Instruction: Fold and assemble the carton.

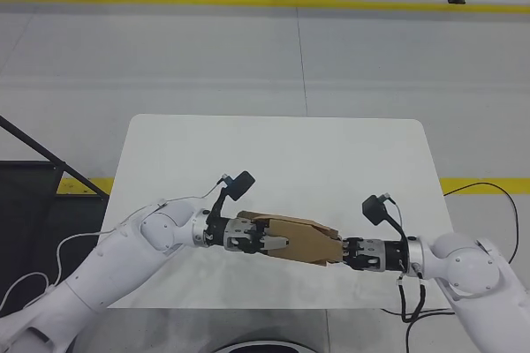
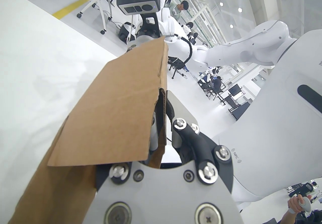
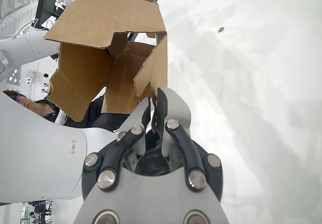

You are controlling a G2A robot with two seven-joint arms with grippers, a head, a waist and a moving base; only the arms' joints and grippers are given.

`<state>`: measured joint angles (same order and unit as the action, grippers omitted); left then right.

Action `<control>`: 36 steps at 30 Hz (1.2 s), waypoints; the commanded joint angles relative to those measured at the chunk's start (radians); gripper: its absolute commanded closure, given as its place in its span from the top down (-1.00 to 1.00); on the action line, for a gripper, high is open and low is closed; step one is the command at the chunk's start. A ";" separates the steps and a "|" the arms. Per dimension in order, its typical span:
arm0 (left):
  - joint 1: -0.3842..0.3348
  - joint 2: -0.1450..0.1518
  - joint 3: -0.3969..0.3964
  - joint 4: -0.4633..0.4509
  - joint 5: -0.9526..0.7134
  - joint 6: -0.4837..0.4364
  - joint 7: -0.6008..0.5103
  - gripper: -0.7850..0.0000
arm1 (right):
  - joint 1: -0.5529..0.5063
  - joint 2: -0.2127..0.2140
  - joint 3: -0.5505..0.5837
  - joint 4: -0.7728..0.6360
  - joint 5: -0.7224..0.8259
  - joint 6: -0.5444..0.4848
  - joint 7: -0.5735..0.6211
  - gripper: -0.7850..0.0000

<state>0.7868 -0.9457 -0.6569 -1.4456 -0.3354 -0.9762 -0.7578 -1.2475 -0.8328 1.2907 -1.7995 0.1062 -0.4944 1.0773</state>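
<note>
Top view: brown carton [image 1: 296, 238], flattish, apparently part-open.

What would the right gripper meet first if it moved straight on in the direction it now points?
The carton: the right gripper is shut on its edge, so it would push directly into it. Farther along that line, probably the left gripper at the carton's other end.

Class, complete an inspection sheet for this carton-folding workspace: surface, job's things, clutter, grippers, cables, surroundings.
Surface: white table.
Job's things: brown carton, partly opened, flaps loose, held between the two arms.
Clutter: small brown scrap on the table.
Grippers: left gripper and right gripper, each shut on one end of the carton.
Cables: white cable along the left arm; black cable by the right arm.
Surroundings: grey floor, yellow line.
</note>
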 commanded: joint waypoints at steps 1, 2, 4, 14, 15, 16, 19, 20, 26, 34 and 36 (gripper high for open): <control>0.003 -0.001 -0.004 -0.001 -0.001 0.000 -0.004 -1.00 | -0.001 0.000 0.000 0.000 0.000 0.000 0.000 -0.70; 0.005 -0.002 -0.005 -0.001 -0.001 0.001 -0.005 -1.00 | -0.001 0.000 0.000 0.000 0.002 0.002 -0.001 -0.70; 0.008 -0.003 -0.008 -0.002 -0.001 0.003 -0.010 -1.00 | -0.001 0.000 0.000 0.000 0.001 0.000 -0.002 -0.72; 0.015 -0.012 -0.020 -0.001 -0.002 0.007 -0.032 -1.00 | 0.000 0.001 0.000 -0.002 0.002 0.003 -0.013 -0.68; 0.016 -0.013 -0.022 -0.001 -0.002 0.007 -0.033 -1.00 | 0.000 0.001 0.000 -0.003 0.002 0.004 -0.014 -0.67; 0.017 -0.013 -0.023 -0.001 -0.002 0.007 -0.035 -1.00 | -0.001 0.001 0.001 -0.004 0.000 0.005 -0.015 -0.65; 0.020 -0.015 -0.027 -0.001 -0.003 0.006 -0.041 -1.00 | 0.000 0.000 0.000 -0.007 -0.003 0.011 -0.021 -0.64; 0.021 -0.016 -0.028 -0.002 -0.004 0.006 -0.044 -1.00 | 0.001 0.000 -0.002 -0.007 -0.002 0.015 -0.023 -0.64; 0.026 -0.020 -0.036 -0.003 -0.004 0.004 -0.057 -1.00 | 0.013 -0.003 -0.012 0.000 0.010 0.032 -0.029 -0.89; 0.032 -0.024 -0.046 -0.002 -0.006 0.001 -0.073 -1.00 | 0.023 -0.005 -0.016 0.011 0.025 0.037 -0.034 -1.00; 0.034 -0.025 -0.048 -0.003 -0.006 0.002 -0.077 -1.00 | 0.022 -0.005 -0.014 0.011 0.028 0.038 -0.036 -1.00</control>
<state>0.8199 -0.9697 -0.7035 -1.4481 -0.3411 -0.9750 -0.8327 -1.2249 -0.8374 1.2755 -1.7881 0.1329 -0.4570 1.0422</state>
